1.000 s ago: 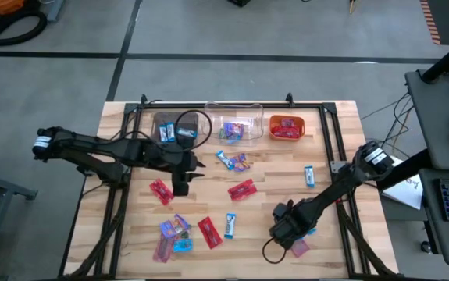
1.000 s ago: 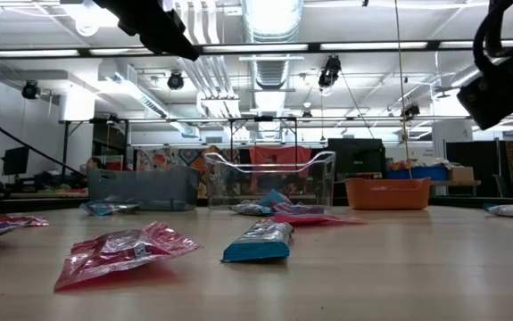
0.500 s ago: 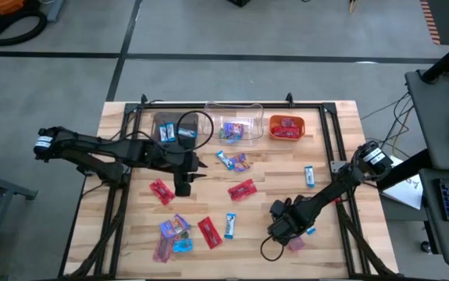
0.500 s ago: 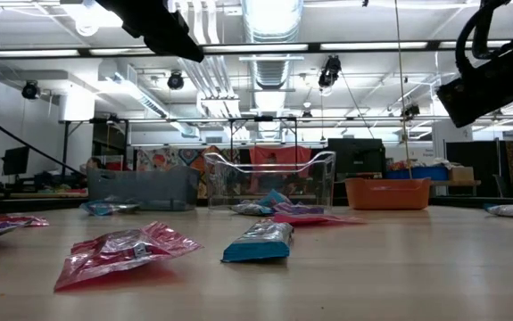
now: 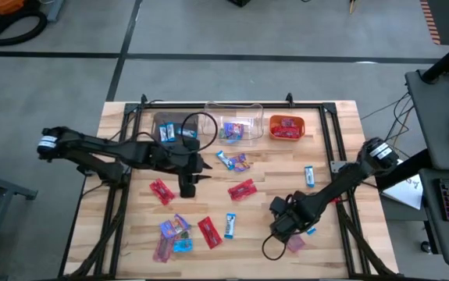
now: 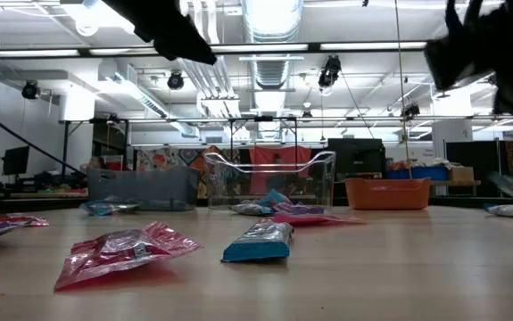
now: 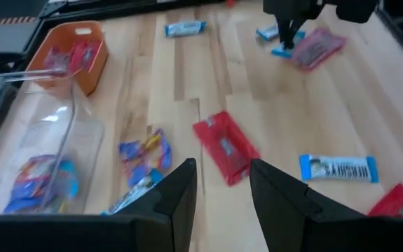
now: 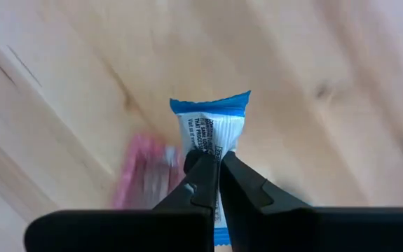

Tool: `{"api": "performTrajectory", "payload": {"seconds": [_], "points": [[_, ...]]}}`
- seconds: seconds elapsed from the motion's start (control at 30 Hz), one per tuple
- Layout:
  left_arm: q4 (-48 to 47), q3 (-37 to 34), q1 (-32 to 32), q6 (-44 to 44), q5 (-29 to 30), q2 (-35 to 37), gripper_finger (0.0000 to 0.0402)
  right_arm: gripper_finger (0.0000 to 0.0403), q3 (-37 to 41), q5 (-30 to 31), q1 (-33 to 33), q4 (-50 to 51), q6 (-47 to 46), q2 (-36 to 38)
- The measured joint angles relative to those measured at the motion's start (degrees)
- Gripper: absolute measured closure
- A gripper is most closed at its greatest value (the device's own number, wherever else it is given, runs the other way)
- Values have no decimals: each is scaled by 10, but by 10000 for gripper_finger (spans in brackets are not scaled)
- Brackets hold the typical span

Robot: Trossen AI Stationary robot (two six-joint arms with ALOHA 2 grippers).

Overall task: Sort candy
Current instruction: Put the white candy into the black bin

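My right gripper [image 5: 283, 226] is at the table's near right, shut on a blue-and-white candy [image 8: 210, 124]. A pink candy [image 5: 297, 245] lies on the wood just beside it. My left gripper [image 5: 187, 187] hovers open and empty over the table's middle left, with a red candy [image 7: 223, 147] and a blue-and-white candy [image 7: 338, 168] lying flat ahead of it. More candies [image 5: 176, 234] lie scattered at the near left. The grey bin [image 5: 179, 125], the clear bin [image 5: 236, 123] and the orange bin [image 5: 286, 126] stand along the far edge. My right gripper pinches the blue-and-white candy's flat faces between its two fingers [image 8: 200, 183]. The candy's blue crimped end [image 8: 210, 105] sticks out beyond the fingertips, and the rest reaches back between them. The fingers point down at the table. The candy seems lifted off the wood.
Another blue-and-white candy [image 5: 309, 176] lies at the right and a red one [image 5: 241, 189] in the middle. A dark frame [image 5: 329, 133] runs around the tabletop. Bare wood shows between the middle candies and the right gripper.
My right gripper has risen a little and gone slightly toward the table's left with the blue-and-white candy in its fingers. The pink candy has stayed on the wood. My left gripper has drifted slightly toward the table's right.
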State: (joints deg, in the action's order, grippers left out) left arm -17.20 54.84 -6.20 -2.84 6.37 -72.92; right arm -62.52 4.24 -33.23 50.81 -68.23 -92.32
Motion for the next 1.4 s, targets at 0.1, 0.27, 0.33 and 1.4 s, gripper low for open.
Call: {"api": "performTrajectory", "payload": {"seconds": [0.1,0.27,0.33,1.4], "points": [[82,-26,0,5,-20,-18,284,394,0,77,0,-5,9,27],[248,-81,0,5,-65,-50,284,394,0,290,0,-27,49,59],[331,-100,0,9,-70,-63,284,394,0,392,0,-43,69,64],[616,-69,4,79,7,-230,284,394,-1,568,54,-353,351,58]]}}
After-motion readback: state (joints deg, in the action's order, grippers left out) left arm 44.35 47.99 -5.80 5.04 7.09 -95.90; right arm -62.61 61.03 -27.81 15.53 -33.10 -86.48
